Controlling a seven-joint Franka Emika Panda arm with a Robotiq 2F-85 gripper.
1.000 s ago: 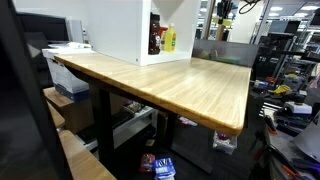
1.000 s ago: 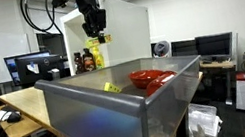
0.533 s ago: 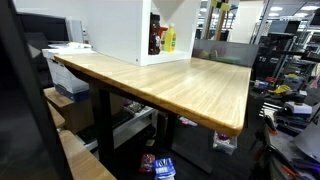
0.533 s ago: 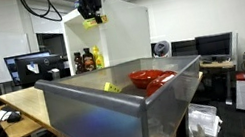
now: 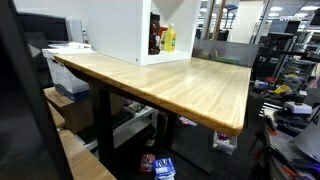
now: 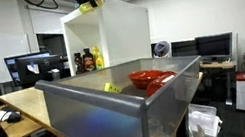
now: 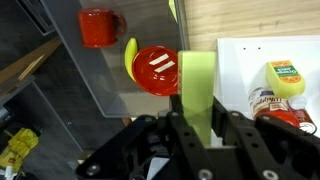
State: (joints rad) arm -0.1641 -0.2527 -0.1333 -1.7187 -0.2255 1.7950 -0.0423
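In the wrist view my gripper (image 7: 197, 112) is shut on a tall light-green block (image 7: 196, 80) that stands upright between the two black fingers. Far below it lie a red bowl (image 7: 155, 70), a red mug (image 7: 97, 27) and a yellow curved piece (image 7: 130, 58) inside a grey bin (image 7: 110, 90). In an exterior view the gripper (image 6: 88, 0) hangs at the top edge, just above the white cabinet (image 6: 121, 33), with the green block (image 6: 90, 5) showing under it. The gripper does not show in the exterior view that looks along the table.
The white cabinet (image 5: 130, 30) stands on a wooden table (image 5: 170, 85) and holds a yellow bottle (image 7: 285, 78) and a jar (image 7: 268, 102). The grey bin (image 6: 119, 105) fills the foreground, with the red bowl (image 6: 149, 77) inside. Desks with monitors (image 6: 210, 48) stand around.
The gripper has risen steadily with the green block, from in front of the cabinet's upper part to the top edge of the exterior views. Its grip is unchanged.
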